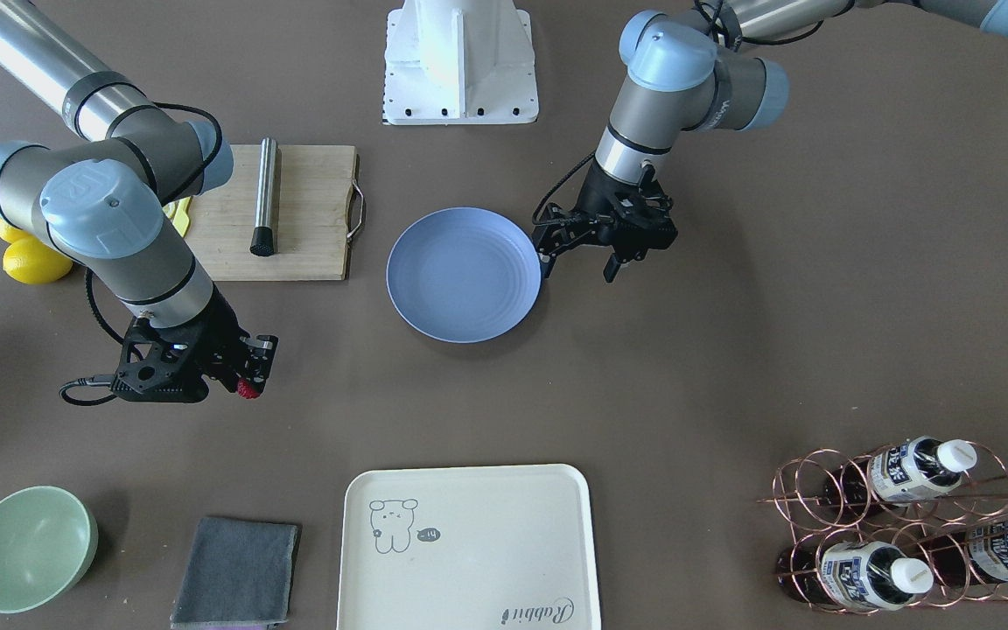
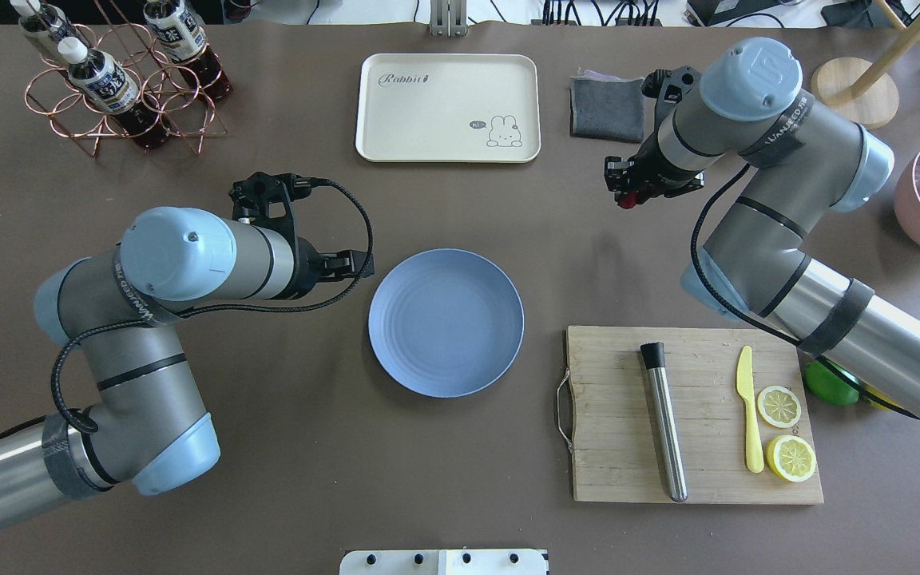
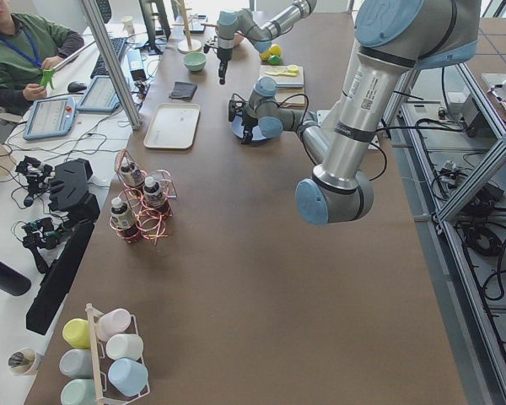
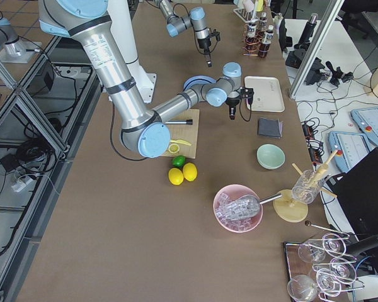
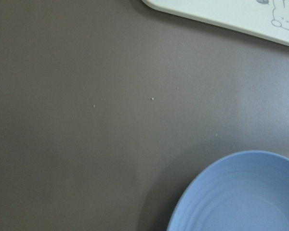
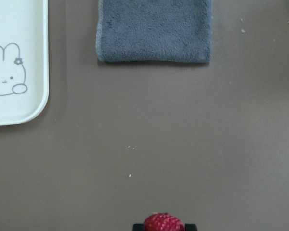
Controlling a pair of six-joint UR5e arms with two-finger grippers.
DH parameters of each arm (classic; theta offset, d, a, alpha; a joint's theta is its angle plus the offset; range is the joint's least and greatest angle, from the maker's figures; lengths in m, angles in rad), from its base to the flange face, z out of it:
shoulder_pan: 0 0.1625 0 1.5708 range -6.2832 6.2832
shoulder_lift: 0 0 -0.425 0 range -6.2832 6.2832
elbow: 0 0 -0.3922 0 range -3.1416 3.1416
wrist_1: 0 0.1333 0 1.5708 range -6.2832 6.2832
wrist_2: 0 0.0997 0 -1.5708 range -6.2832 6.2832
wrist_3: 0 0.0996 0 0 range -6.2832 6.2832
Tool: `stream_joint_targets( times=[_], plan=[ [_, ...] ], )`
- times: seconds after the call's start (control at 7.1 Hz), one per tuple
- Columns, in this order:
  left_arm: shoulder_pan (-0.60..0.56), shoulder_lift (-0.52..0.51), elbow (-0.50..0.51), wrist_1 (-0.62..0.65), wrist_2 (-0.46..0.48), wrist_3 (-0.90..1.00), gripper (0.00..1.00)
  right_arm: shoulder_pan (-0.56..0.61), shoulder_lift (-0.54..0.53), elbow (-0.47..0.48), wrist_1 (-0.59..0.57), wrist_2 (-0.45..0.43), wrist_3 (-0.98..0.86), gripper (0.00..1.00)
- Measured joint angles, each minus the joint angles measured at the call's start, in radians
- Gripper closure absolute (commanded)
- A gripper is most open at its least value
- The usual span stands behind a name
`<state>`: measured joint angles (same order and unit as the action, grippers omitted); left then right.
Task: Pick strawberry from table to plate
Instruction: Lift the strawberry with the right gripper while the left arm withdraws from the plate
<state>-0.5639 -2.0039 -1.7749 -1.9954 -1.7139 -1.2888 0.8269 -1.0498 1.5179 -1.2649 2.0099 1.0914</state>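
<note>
The small dark-red strawberry (image 1: 248,388) sits between the fingers of my right gripper (image 1: 247,381), which is shut on it above the brown table (image 1: 731,350). The right wrist view shows the strawberry (image 6: 164,223) at its bottom edge, with bare table above it. From overhead, the right gripper (image 2: 628,198) hangs to the right of the blue-grey plate (image 2: 446,321) and further from the robot than it is. The plate (image 1: 465,274) holds nothing. My left gripper (image 1: 578,262) hovers open beside the plate's rim, nothing between its fingers.
A cream tray (image 1: 467,547) and a grey cloth (image 1: 237,573) lie just beyond the right gripper, and a green bowl (image 1: 27,547) sits further out. A wooden cutting board (image 1: 290,213) carries a steel rod, with lemons (image 1: 36,260) next to it. A copper bottle rack (image 1: 906,525) stands on the left arm's side.
</note>
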Motion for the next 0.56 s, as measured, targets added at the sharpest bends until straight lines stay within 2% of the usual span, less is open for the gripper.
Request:
stream_joint_targets(
  times=[0.56],
  plan=[
    [-0.134, 0.152, -0.126, -0.001, -0.017, 0.365, 0.02, -0.094, 0.043, 0.053, -0.038, -0.043, 0.078, 1.0]
  ],
)
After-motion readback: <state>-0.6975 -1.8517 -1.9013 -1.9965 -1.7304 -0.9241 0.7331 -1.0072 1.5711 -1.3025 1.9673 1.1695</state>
